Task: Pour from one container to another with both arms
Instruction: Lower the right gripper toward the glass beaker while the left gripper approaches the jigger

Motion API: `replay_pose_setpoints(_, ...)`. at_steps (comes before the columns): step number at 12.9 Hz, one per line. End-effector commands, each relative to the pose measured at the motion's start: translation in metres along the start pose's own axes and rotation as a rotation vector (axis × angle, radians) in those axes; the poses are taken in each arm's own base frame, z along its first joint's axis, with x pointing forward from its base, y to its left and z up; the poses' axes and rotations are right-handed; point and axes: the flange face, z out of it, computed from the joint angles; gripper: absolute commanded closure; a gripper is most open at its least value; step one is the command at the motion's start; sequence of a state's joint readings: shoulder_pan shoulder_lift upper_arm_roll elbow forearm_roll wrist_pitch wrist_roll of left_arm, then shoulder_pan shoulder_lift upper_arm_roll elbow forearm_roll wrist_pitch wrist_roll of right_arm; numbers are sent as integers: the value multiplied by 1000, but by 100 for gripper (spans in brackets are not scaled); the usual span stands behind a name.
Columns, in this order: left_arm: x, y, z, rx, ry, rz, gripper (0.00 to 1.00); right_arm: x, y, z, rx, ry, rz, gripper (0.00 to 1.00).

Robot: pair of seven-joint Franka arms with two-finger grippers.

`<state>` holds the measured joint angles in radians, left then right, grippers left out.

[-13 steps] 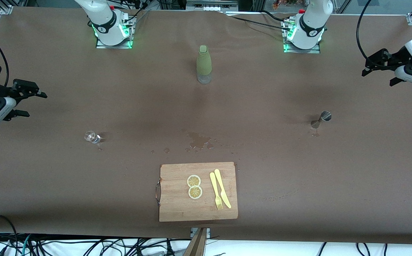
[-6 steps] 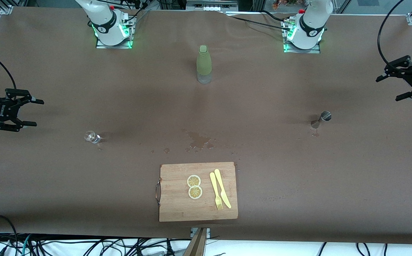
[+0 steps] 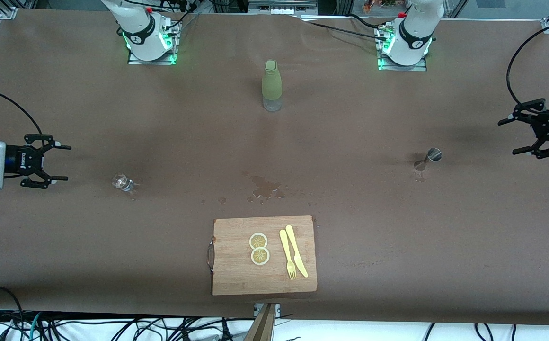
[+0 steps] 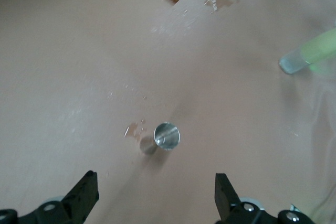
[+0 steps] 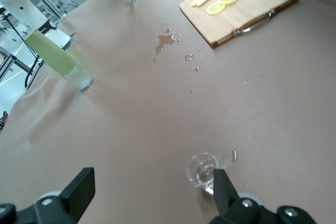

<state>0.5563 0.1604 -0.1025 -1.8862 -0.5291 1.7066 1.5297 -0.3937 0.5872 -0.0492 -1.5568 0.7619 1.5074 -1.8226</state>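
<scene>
Jigger [image 3: 427, 159] stands upright on the counter [image 3: 350, 118] toward the left arm's end, w/ a small wet patch at its foot; shot glass [image 3: 123, 182] stands toward the right arm's end, a bit nearer the front cam. Neither is held.

Left gripper [image 3: 526, 135] hovers over the counter edge at its own end, jaws wide, empty, pointed at the jigger. Right gripper [image 3: 53, 162] hovers over its end, jaws wide, empty, facing the glass.

Judgement: reach/approach step; pour not begun.

How to do it well:
- Left: wrist view shows jigger [image 4: 164, 137] roughly centred between the fingertips, so keep that line. Come in level and close on the narrow waist. It's tall, small-footed and likely tips if bumped on one side.
- Right: glass [image 5: 203, 172] sits off-centre, close to one fingertip. Shift sideways before advancing, else it gets shoved.
- Glass is clear and slick, so grip low and squarely.
- Spill patch [image 3: 266, 188] mid-counter means wet paper there; lift clear, don't drag.

Green bottle [image 3: 271, 85] and cutting board [image 3: 236, 279] are well apart from both paths.
</scene>
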Motion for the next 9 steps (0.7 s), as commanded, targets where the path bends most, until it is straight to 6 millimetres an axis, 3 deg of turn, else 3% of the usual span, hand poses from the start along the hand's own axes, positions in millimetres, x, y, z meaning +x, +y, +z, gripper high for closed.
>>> replay_pose_setpoints(1, -19, -22, 18, -22, 103, 142, 2, -29, 15, 13, 20, 86, -107, 0)
replay_pose_setpoints(4, -51, -46, 55, -63, 222, 245, 1, -64, 29, 35, 32, 146, -201, 0)
replay_pose_setpoints(9, -68, -66, 101, -86, 342, 391, 1, -102, 46, 74, 44, 207, -267, 0)
